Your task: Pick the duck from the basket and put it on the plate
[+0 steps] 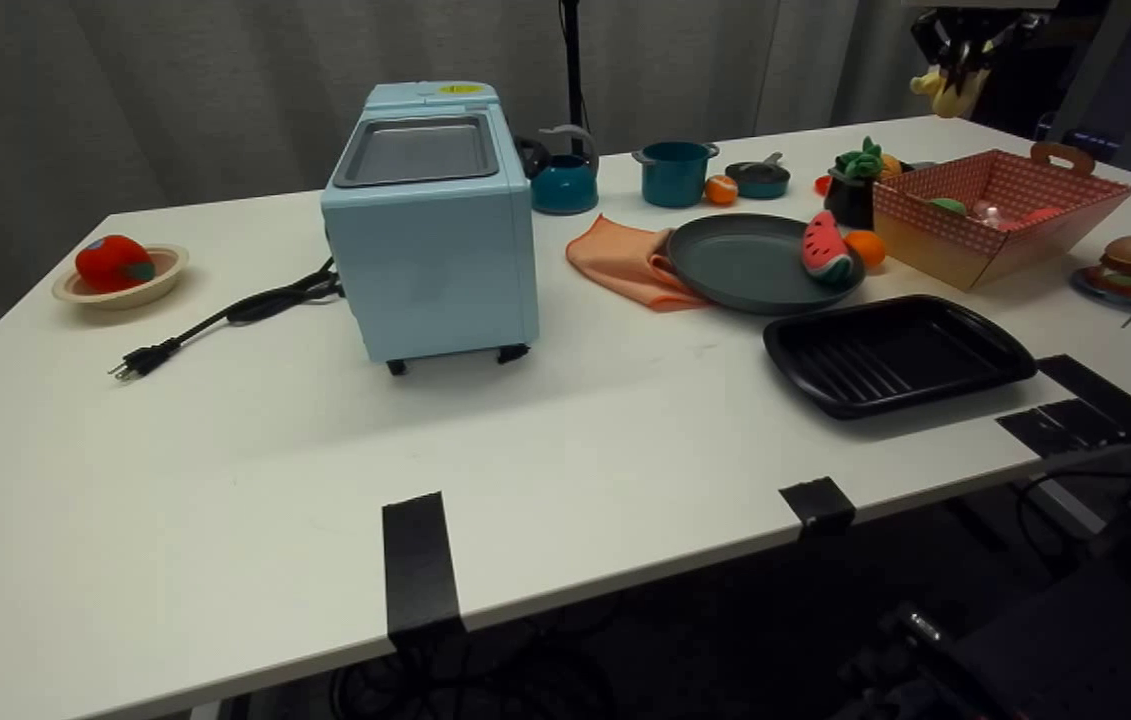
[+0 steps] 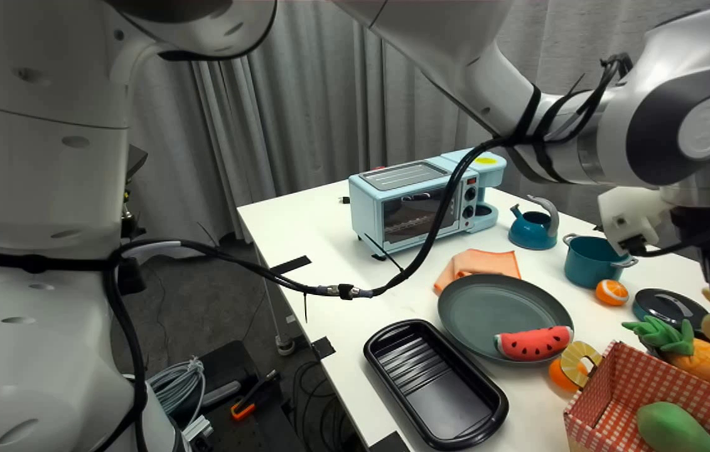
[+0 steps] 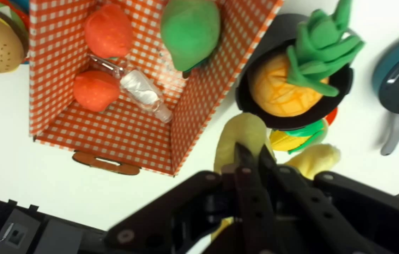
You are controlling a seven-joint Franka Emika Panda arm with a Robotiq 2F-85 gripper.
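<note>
Robot gripper (image 3: 251, 148) is pinched onto the duck (image 3: 241, 132), which is held in the air outside the basket (image 3: 135, 141). With so narrow a grip, it could be twisted loose, or tipped if lowered onto the watermelon slice (image 2: 533, 343) lying on the plate (image 2: 493, 314). No brand name or wording can be read; the yellow sticker (image 2: 485, 161) on the toaster oven (image 2: 408, 210) is too small.

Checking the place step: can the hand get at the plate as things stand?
Likely yes: the hand, gripping the duck, hangs in the air, and the plate looks open from above; only a toy watermelon slice takes up one side.
</note>
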